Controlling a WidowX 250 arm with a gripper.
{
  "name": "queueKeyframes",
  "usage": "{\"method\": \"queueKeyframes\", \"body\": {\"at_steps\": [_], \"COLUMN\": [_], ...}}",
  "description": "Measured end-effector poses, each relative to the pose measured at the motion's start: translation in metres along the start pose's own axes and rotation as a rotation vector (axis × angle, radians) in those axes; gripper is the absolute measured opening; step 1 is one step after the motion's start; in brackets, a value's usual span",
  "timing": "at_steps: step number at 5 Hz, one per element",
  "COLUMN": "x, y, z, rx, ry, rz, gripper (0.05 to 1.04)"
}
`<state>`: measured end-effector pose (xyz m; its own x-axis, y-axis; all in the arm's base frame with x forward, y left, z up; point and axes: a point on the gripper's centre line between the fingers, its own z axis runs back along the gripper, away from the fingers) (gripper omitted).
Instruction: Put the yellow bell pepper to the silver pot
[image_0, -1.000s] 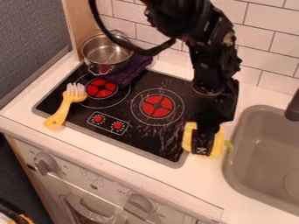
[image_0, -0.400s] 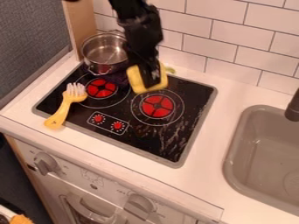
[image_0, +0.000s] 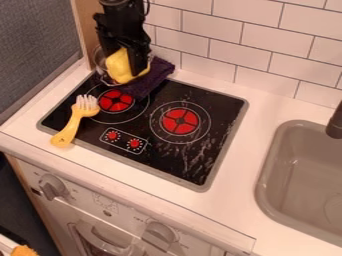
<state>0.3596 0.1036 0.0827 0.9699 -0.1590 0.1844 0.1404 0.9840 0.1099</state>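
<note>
Clasping the yellow bell pepper (image_0: 118, 65) at its tips, the pincer (image_0: 135, 69) over the silver pot (image_0: 100, 61).

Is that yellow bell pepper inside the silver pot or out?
Out, it seems: the black gripper holds the yellow bell pepper, which covers part of the silver pot's near rim.

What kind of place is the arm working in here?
Most likely a toy or mock-up kitchen: there is a black cooktop with red burner discs, a grey sink set into the white counter, and a white tiled wall behind.
</note>
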Motion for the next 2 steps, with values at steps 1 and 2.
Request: {"method": "queueKeyframes", "body": {"at_steps": [1, 2], "x": [0.0072, 0.0165], "y": [0.0144, 0.0235], "z": [0.0111, 0.0061], "rx": [0.080, 0.104], "ry": [0.014, 0.023], "rz": [0.126, 0.134], "gripper": [0.823, 0.823]}}
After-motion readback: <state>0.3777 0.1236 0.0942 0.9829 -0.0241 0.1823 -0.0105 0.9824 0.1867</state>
